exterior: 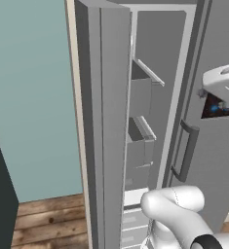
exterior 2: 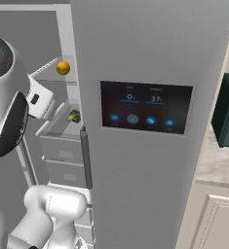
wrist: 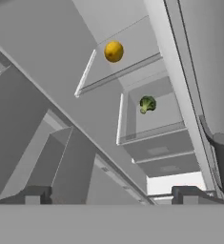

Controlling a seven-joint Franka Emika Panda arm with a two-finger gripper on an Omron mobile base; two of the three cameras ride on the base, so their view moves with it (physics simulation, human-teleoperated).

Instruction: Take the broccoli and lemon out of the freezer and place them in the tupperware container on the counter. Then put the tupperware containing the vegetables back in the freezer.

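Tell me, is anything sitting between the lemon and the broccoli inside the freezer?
Only a shelf edge: in the hand view the lemon rests on a shelf, the broccoli lies on the shelf below it.

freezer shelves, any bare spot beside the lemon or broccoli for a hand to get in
Yes: the lemon sits alone on its shelf, bare on both sides. The broccoli lies alone on the shelf below, open floor around it. Neither spot is crowded.

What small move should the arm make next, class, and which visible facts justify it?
Probably advance the open gripper into the freezer toward the broccoli. The freezer door is already open, the jaws are wide and hold nothing, and the broccoli sits in a compartment below the lemon on its shelf; both are some way off.
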